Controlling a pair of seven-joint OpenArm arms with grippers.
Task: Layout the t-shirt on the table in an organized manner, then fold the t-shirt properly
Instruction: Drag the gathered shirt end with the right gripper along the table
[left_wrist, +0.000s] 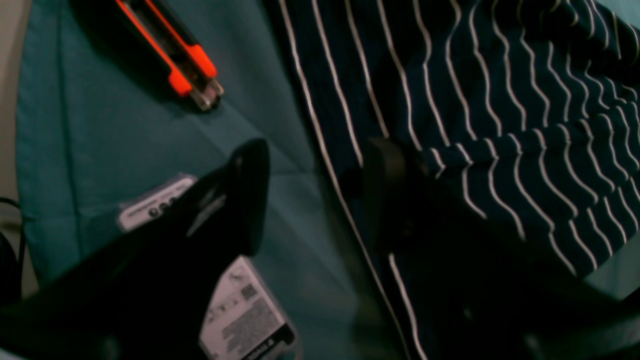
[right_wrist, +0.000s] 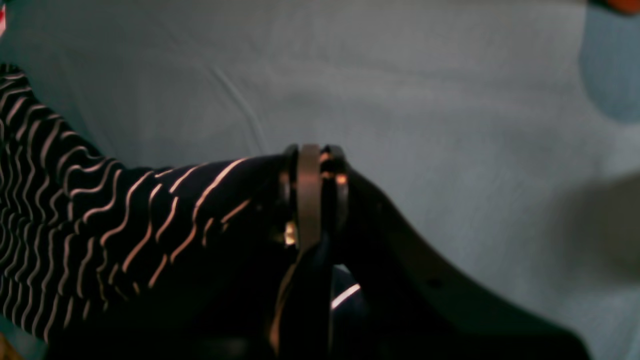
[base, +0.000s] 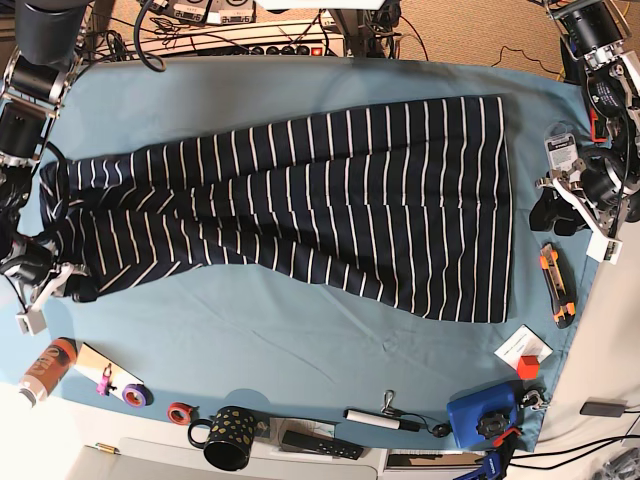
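The navy t-shirt (base: 330, 195) with thin white stripes lies stretched lengthwise across the teal table (base: 300, 340). At the left end in the base view, my right gripper (base: 78, 288) holds a bunched edge of the shirt. In the right wrist view its fingers (right_wrist: 310, 200) are pressed together on a fold of the striped cloth (right_wrist: 100, 210). My left gripper (base: 553, 212) is at the shirt's right edge. In the left wrist view that gripper (left_wrist: 317, 195) is open, one finger over bare table cloth (left_wrist: 100, 125), the other over the shirt (left_wrist: 500, 100).
An orange utility knife (base: 558, 285) lies right of the shirt, close to the left gripper, and shows as (left_wrist: 170, 55) too. Along the front edge are a bottle (base: 45, 368), tape rolls (base: 135, 393), a black mug (base: 228, 438), a remote (base: 320, 445) and a blue box (base: 480, 415).
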